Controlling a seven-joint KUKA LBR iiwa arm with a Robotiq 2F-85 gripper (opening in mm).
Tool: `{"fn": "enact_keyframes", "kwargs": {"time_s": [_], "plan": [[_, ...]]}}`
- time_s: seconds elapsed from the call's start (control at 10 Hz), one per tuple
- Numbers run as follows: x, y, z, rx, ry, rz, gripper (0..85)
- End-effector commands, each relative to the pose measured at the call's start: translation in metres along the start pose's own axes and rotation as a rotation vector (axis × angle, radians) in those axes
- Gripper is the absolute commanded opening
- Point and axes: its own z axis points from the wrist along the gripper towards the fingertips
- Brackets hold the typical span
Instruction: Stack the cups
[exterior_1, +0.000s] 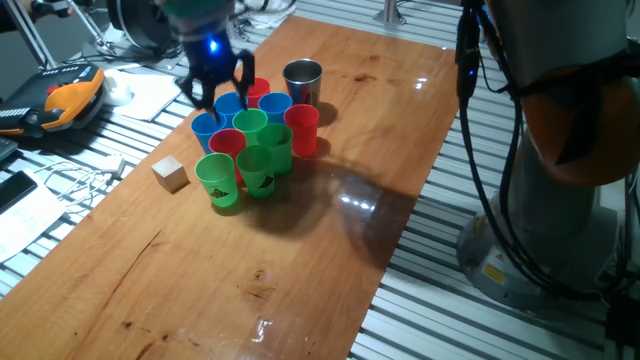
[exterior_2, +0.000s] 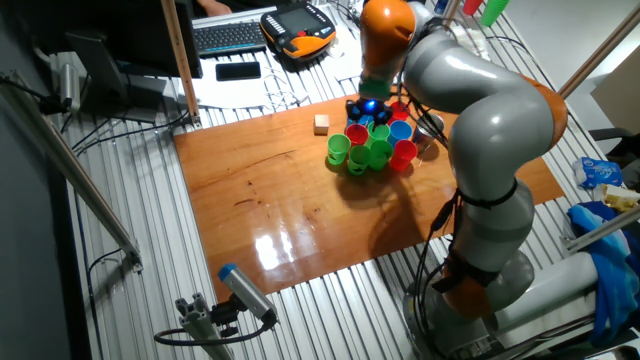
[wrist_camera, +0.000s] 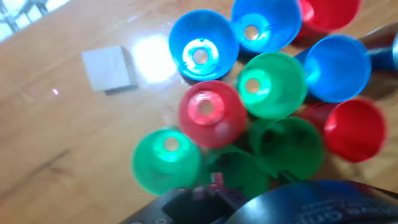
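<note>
Because the claw (exterior_1: 215, 88) hangs with fingers apart over tightly packed tapered plastic cups (exterior_1: 255, 135), descending risks toppling neighbours.

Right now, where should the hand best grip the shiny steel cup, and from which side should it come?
Grip the shiny steel cup at its open rim, coming from above, one finger inside and one outside. It stands upright, mouth up, at the cluster's edge; the red plastic cup stands close beside it, so its far, bare-table side probably gives more room.
</note>
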Motion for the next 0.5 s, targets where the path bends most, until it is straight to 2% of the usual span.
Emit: {"fn": "enact_keyframes", "kwargs": {"time_s": [0.0,0.2,0.4], "plan": [[0.014,0.024,0.004,-0.009,0.005,0.103,51.0],[0.015,0.035,0.017,-0.022,-0.004,0.131,51.0],[0.013,0.041,0.029,-0.031,-0.009,0.14,51.0]]}}
